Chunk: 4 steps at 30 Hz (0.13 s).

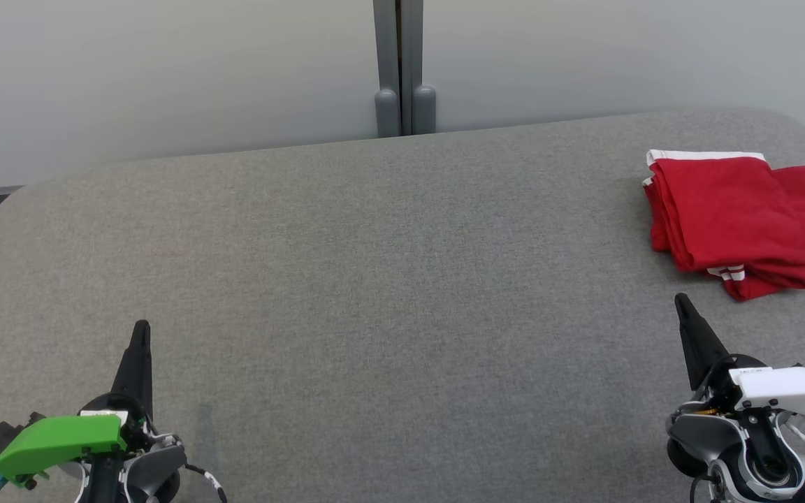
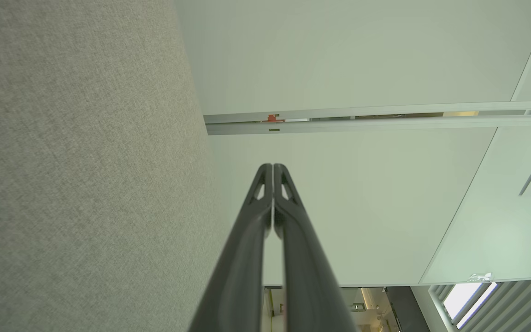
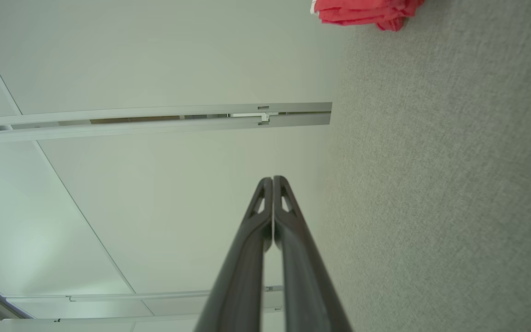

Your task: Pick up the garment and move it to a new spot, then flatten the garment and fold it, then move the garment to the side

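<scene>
Head view with both wrist views. The grey fabric-covered desk [image 1: 374, 279] has rounded far corners and takes up most of the head view. In each wrist view it runs as a textured band along one side.

Behind the desk's far edge stands a pale wall [image 1: 165, 70] of flat panels.

The garment [image 1: 731, 216] is red and lies folded flat on the desk near its far right corner. One thick folded part lies over a thinner part that reaches toward the desk's right edge. A white band runs along its far edge and short white stripes show at its near edge. In the right wrist view a red corner of it lies on the desk at the top of the frame.

The left tool [image 1: 140, 327] hangs over the desk's near left part, with a green cover [image 1: 60, 440] at its base. Its two dark fingers are pressed together tip to tip and grasp nothing. The right tool [image 1: 682, 299] hangs over the desk's near right part under a white cover [image 1: 787, 388]. It is likewise clenched and empty, and its tip lies near the garment's near edge but apart from it.

A grey post [image 1: 399, 63] rises at the middle of the desk's far edge and splits the wall.
</scene>
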{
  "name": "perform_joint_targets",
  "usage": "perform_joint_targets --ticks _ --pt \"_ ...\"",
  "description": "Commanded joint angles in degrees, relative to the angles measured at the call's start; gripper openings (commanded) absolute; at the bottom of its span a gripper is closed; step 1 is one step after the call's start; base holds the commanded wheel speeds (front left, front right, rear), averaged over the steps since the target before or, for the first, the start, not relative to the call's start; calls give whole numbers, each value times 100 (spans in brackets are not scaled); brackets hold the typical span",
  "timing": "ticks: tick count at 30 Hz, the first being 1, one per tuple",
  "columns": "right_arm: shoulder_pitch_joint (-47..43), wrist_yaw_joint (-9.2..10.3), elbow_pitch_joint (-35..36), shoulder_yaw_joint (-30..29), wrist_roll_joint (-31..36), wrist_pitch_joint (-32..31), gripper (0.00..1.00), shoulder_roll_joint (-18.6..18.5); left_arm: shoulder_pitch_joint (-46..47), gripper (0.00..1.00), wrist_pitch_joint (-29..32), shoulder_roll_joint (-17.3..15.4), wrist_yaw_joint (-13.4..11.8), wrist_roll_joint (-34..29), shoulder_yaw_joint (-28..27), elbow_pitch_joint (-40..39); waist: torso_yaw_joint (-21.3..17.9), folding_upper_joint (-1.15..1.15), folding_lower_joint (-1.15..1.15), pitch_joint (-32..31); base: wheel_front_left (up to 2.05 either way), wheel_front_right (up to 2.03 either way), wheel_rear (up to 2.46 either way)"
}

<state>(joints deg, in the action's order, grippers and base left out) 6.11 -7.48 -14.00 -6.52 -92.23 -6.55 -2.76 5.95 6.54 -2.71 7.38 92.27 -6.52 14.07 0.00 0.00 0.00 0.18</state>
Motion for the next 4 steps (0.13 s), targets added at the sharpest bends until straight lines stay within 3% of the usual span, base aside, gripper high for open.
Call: perform_joint_targets --ticks 1,4 --pt "33 -2 -9 -7 -35 -17 0 -21 73 0 23 -35 22 20 -16 2 0 0 0 0 0 0 0" --pt "33 -2 -9 -7 -35 -17 0 -21 73 0 24 -35 22 20 -17 3 0 0 0 0 0 0 0"
